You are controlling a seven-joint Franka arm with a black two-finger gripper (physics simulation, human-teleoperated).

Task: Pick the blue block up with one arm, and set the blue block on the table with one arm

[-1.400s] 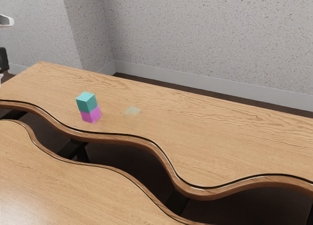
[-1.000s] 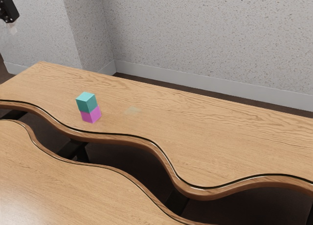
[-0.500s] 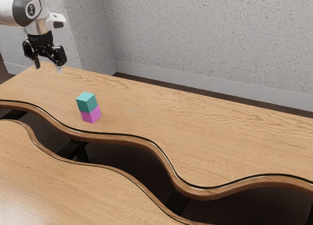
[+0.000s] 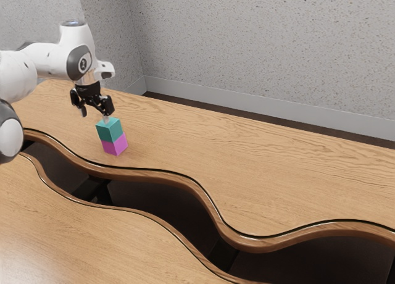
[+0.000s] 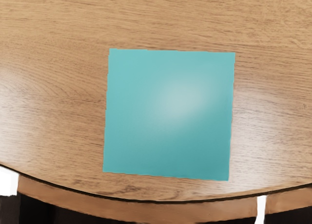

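In the exterior view my gripper [image 4: 95, 115] stands open beside and slightly above the stacked blocks, one fingertip overlapping the top block's upper edge in the picture. The teal-blue block [image 4: 110, 130] rests on a magenta block [image 4: 115, 144] on the wooden table [image 4: 247, 154]. Seen from the hand, the blue block [image 5: 169, 114] shows its flat square top, and the white tips of my gripper [image 5: 136, 196] stand wide apart at the lower edge. Nothing is held between them.
The table's wavy front edge [image 4: 148, 171] runs close to the stack, with a dark gap beyond it. A second wooden surface [image 4: 86, 234] lies across that gap. A speckled wall [image 4: 265, 49] rises behind the table.
From the exterior view's left, my arm has come in and moved rightward and down to the stack. Both blocks have stayed put. A faint pale patch on the table has faded away.
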